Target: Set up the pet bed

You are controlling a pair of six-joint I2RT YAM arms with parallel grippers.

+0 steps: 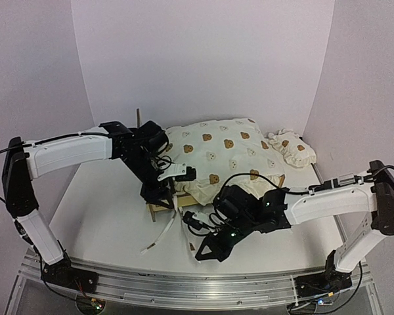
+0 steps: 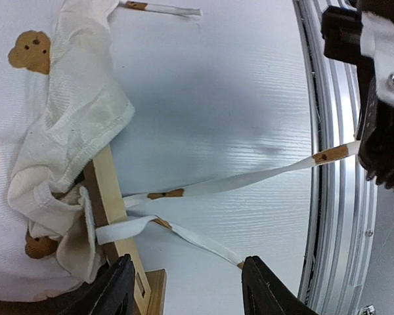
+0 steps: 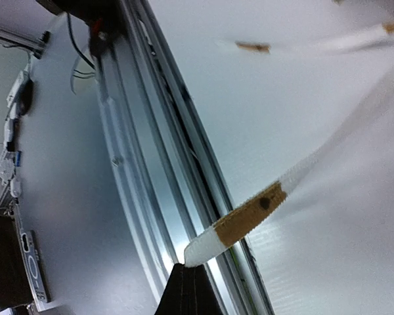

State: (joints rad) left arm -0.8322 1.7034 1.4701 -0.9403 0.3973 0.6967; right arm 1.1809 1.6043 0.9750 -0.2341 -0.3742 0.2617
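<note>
The pet bed [image 1: 159, 208] shows only as a light-wood corner and rail [image 2: 110, 190] under the cream bear-print cushion [image 1: 223, 154], which lies draped over it. One white tie string [image 2: 128, 230] is looped round the rail and trails onto the table. A second tie string [image 2: 249, 178] runs taut to my right gripper [image 1: 198, 254], which is shut on its end [image 3: 249, 220] near the table's front edge. My left gripper [image 2: 190, 289] hovers open over the bed's near-left corner, with the trailing string's end lying by its right finger [image 2: 269, 289].
A small bear-print pillow [image 1: 292, 147] lies at the back right beside the cushion. Another loose tie string [image 1: 159, 236] rests on the white table in front of the bed. An aluminium rail [image 1: 184, 282] runs along the table's near edge.
</note>
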